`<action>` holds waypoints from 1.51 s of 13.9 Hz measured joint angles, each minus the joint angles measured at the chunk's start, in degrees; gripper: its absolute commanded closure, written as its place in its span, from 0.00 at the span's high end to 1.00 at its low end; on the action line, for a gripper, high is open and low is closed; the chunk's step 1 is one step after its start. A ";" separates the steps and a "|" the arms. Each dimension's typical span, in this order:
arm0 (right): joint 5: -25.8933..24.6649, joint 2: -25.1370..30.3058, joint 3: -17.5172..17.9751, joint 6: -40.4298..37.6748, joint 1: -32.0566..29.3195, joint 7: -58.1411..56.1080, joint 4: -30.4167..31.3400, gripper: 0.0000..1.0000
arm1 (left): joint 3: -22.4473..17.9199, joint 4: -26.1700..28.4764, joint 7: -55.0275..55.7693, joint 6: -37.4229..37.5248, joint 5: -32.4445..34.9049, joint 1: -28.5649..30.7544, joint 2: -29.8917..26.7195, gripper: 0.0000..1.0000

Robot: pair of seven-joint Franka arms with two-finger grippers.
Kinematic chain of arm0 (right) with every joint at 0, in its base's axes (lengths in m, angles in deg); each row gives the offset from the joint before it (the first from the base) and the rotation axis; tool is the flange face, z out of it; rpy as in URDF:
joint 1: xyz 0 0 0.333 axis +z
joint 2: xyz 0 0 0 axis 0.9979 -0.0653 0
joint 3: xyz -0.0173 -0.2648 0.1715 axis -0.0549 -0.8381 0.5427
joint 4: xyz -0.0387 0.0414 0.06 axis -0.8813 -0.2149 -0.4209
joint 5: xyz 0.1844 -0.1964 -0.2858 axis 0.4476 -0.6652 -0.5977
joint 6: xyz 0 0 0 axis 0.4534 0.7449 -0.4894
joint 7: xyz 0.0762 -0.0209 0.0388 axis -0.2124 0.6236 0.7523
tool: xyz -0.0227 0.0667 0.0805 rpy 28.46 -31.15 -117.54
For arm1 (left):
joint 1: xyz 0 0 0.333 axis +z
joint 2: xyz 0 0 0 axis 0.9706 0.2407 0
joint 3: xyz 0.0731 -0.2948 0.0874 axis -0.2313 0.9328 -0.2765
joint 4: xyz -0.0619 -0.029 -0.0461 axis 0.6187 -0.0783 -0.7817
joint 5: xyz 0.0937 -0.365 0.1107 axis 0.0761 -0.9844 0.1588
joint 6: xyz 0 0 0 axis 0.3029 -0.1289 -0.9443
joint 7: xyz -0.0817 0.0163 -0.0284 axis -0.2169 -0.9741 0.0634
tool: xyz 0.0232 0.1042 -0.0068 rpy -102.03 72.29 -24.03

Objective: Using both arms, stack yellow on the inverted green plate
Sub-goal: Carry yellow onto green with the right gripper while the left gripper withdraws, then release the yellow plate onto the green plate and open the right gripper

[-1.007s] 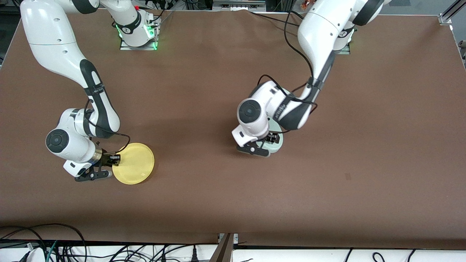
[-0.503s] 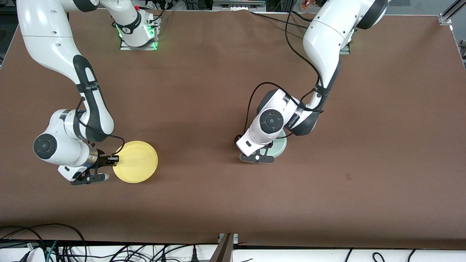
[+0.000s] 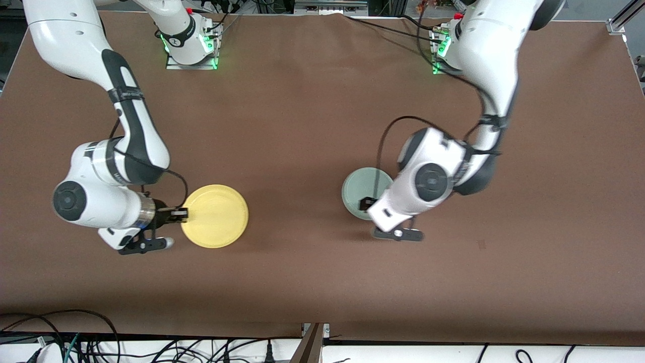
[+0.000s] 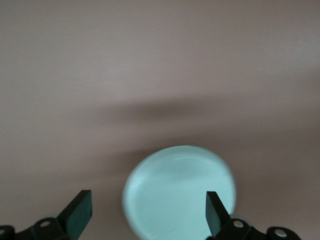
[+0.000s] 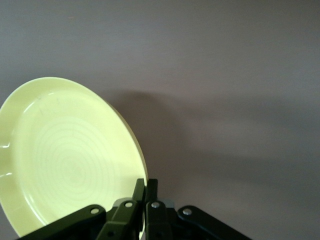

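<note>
Front view: the green plate (image 3: 364,192) lies flat on the brown worktop (image 3: 312,116), toward the left arm's end of it, and serves here as the landmark. The left gripper (image 3: 364,204) hangs over the plate's rim on the side nearer the front camera, with the bulky white wrist of the left arm (image 3: 428,184) partly covering that edge. Its jaws stand spread wide and hold nothing.

In the left wrist view the green plate (image 4: 179,192) shows as a pale round disc on the worktop (image 4: 150,60), with the left gripper (image 4: 147,212) above it and one black finger (image 4: 80,214) to each side of the disc, neither touching it. Whether the plate lies face up or inverted cannot be told.

The yellow plate (image 3: 214,216) is well apart from the green plate, toward the right arm's end of the worktop and slightly nearer the front camera. The right gripper (image 3: 180,215) has its jaws pressed together on the yellow plate's rim, at the edge that faces away from the green plate.

The right wrist view shows the yellow plate (image 5: 65,160) tilted, its hollow face with faint concentric rings turned to the camera, its rim pinched at the right gripper (image 5: 145,187), and the worktop (image 5: 225,75) below it.
</note>
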 measured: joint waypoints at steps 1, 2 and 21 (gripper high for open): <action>0.01 -0.04 1.85 0.00 0.75 4.28 0.00 0.00 | -0.12 0.03 -4.49 2.90 0.87 2.90 -2.41 1.00; 0.02 -0.11 3.52 0.01 2.01 9.21 0.00 0.00 | -0.17 0.06 -9.05 5.27 1.70 5.76 -4.62 1.00; -0.60 -9.85 1.24 28.60 35.03 55.08 0.04 0.00 | -5.33 24.20 -23.27 12.53 7.63 16.76 -38.58 1.00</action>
